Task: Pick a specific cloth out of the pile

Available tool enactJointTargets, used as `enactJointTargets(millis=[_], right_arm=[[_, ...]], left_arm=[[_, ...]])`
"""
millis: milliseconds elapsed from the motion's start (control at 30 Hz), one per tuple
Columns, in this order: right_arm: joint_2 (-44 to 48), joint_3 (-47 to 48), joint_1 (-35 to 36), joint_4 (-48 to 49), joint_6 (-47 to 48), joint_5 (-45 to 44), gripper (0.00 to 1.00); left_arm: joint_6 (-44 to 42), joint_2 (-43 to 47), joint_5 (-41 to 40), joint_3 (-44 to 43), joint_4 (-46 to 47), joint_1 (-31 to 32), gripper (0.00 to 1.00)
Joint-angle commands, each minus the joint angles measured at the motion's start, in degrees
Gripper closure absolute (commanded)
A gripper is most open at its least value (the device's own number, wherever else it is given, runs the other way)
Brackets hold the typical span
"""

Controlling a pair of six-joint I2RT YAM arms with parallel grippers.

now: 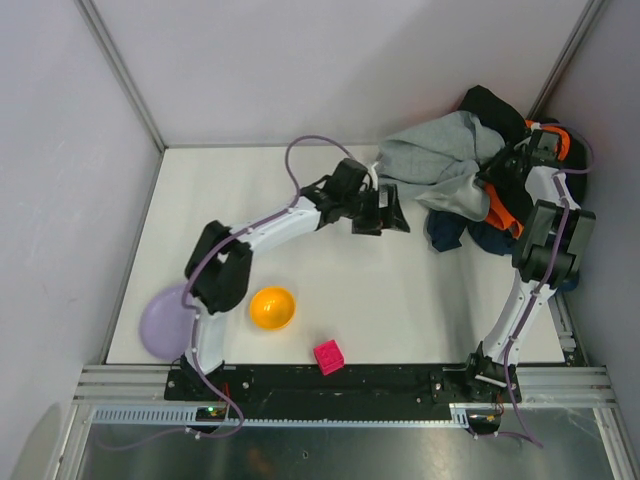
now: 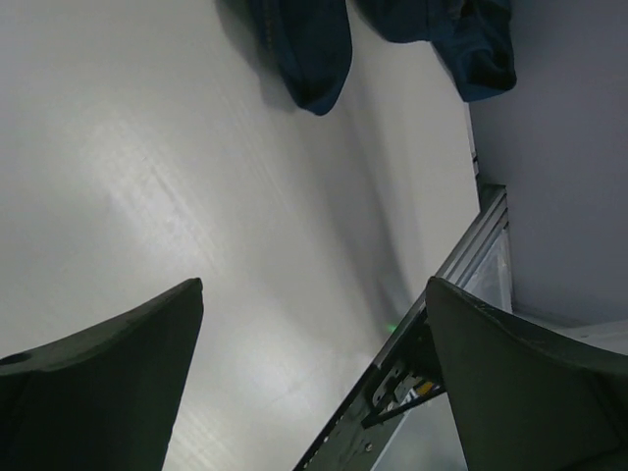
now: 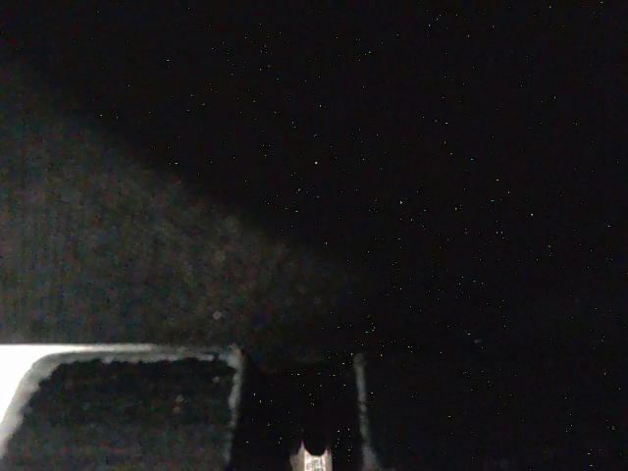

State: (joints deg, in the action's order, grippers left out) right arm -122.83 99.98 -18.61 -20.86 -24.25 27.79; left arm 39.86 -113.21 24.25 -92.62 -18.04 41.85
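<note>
L gripper [image 1: 398, 214] wide; navy cloth [image 2: 312, 51] crumpled.

Counter: white matte rectangular counter [image 1: 250, 190], bare directly below the left fingers [image 2: 98, 392].
Garments: pile of light grey, orange and black clothes [image 1: 440, 160], in the far right corner, just right of those fingers.
Navy item: dark navy-blue soft fabric cloth [image 1: 450, 232], on the counter at the pile's near edge, ahead of the fingers and apart from them.
Dish: small round orange bowl [image 1: 272, 307], left of the fingers toward the near edge, well apart.
Block: small magenta cube [image 1: 329, 356], by the near edge, well apart from the fingers.
Disc: round lavender plate [image 1: 160, 320], at the near left corner, farthest from the fingers.
</note>
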Motion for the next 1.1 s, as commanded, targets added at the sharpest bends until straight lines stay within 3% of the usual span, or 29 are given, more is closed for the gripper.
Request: enactJointTargets(millis=[0, 433, 733, 867, 1067], right_arm=[[-3.7, -5.6, -2.6, -9.8, 0.6, -4.6, 0.99], [-2.3, -6.1, -3.8, -8.9, -0.4, -1.4, 0.98], [-2.0, -6.8, -3.9, -8.4, -0.7, -0.1, 0.98], [-1.5, -7.6, -3.9, -8.1, -0.8, 0.1, 0.98], [-1.2, -8.7, -3.6, -7.5, -1.0, 0.5, 0.98]], left_arm=[[4.2, -8.1, 5.8, -9.8, 1.4, 1.3, 0.0], [17.5, -36.4, 10.5, -39.6, 2.2, 4.0, 0.0], [25.0, -44.2, 9.5, -45.3, 8.6, 5.1, 0.07], [28.3, -46.3, 8.7, -46.1, 15.5, 5.4, 0.19], [30.7, -47.8, 8.5, -46.5, 23.3, 5.4, 0.54]])
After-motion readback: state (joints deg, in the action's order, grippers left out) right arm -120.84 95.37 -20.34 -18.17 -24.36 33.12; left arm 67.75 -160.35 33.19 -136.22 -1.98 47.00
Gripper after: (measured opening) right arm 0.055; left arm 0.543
